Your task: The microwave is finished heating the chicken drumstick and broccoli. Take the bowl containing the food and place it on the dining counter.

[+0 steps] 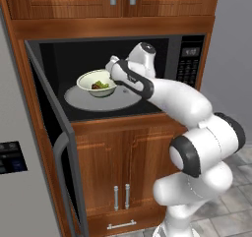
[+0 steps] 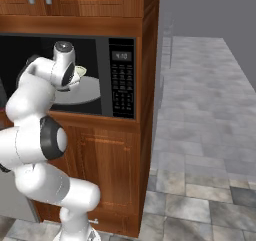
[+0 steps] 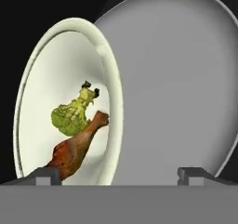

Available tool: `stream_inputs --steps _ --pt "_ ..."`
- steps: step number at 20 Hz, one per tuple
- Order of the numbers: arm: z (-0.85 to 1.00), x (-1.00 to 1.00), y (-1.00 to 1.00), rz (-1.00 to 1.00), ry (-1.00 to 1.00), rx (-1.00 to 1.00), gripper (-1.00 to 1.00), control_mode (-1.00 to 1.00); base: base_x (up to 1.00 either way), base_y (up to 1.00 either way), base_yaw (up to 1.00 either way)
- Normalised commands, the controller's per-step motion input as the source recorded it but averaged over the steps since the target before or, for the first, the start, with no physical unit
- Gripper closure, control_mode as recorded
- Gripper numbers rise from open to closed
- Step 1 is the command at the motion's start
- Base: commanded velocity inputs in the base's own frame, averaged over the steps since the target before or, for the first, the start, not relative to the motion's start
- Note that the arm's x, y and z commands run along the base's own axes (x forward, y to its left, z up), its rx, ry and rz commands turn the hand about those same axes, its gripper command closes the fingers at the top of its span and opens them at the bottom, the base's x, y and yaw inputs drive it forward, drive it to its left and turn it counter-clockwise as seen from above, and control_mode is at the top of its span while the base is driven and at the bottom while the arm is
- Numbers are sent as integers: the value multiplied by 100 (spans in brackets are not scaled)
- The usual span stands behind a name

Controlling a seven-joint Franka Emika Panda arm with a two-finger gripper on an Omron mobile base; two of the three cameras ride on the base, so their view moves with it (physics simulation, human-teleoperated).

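So the round grey turntable is seated flat inside the black interior of the microwave, and the cream-white bowl is carried on it, parked toward the left side of the plate.

Bowl sits on the turntable inside the microwave, toward its left; broccoli and drumstick in the bowl, touching.

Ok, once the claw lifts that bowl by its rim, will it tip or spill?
Probably stiff: the bowl looks smooth and rigid, so it may be slippery. Held by one side of its wide flaring rim it could tilt. The chicken drumstick and broccoli lie loose inside and might slide. The claw is open.
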Motion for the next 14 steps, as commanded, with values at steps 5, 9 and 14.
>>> stream_inputs --steps 5,9,14 --pt "-26 67 25 0 10 -1 -100 -100 0 0 0" --pt "-24 66 20 0 8 -1 -100 -100 0 0 0" --pt "-35 43 9 0 8 -3 100 -100 0 0 0"
